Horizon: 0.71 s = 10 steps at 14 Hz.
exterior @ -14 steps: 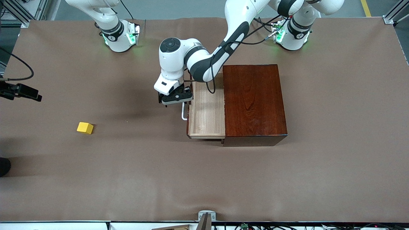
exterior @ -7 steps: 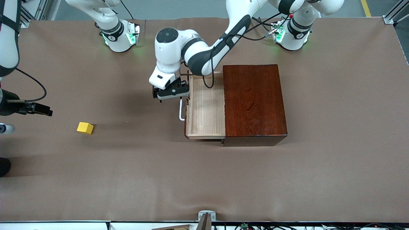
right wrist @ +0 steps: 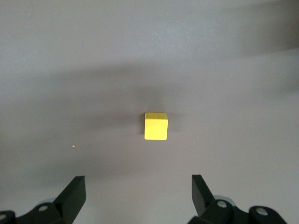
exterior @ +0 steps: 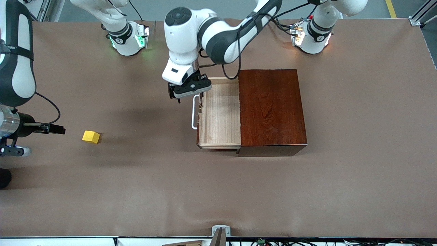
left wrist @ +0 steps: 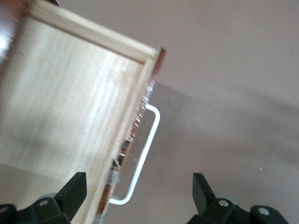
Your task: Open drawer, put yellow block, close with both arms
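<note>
We judge the opening step done: the drawer stands pulled well out of the dark wooden box, its pale lining bare and nothing inside it. Its white handle faces nine o'clock in the front view, toward the right arm's end of the counter.

The left hand hangs over the handle's twelve o'clock end and the drawer's front corner. In the left wrist view its fingers stand wide apart with nothing between them, and the handle lies below them, untouched.

The step now in hand, as we read it, is fetching the yellow block. It sits alone on the counter, well apart from the drawer, at about nine o'clock from it and a touch nearer the front camera. In the right wrist view the block sits ahead of the right hand, whose fingers are spread wide and empty. In the front view that arm shows only at the nine o'clock edge.

Next, we think the right hand must come over the block, straddle it squarely, lower and pinch it. It is a small cube, so centring matters. The carry then heads toward three o'clock, and the left hand would do well to leave room over the drawer.
</note>
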Motion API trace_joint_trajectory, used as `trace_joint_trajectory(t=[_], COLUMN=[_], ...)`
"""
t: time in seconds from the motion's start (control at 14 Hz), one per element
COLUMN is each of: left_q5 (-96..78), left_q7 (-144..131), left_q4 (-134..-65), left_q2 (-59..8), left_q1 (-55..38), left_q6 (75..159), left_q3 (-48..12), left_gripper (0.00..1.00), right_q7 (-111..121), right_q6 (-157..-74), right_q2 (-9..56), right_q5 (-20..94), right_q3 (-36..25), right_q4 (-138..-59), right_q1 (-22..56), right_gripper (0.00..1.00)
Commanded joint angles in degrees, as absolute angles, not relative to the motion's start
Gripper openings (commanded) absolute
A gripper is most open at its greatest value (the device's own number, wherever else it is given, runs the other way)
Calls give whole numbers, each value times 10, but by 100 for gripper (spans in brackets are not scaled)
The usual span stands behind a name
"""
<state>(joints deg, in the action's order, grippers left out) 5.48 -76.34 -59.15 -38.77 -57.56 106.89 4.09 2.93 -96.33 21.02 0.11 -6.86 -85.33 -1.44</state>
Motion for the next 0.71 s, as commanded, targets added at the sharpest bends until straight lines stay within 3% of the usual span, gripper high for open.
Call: trace_joint_trajectory(t=[0.0,0.64], left_q5=[62,67], left_q7=[-720,-413], left_q4=[-611,-634], left_q2=[-312,-185], left_q1=[-552,-368], left_q6=[985,781], left_q3=[48,50], left_gripper=[100,100], right_q7=[33,30], right_q6=[-987,-1105], right_q2=[220,231], right_q5=[11,12], right_q3=[-63,-63], right_q4=[-868,-970], right_q1=[-27,-30], right_gripper=[100,100])
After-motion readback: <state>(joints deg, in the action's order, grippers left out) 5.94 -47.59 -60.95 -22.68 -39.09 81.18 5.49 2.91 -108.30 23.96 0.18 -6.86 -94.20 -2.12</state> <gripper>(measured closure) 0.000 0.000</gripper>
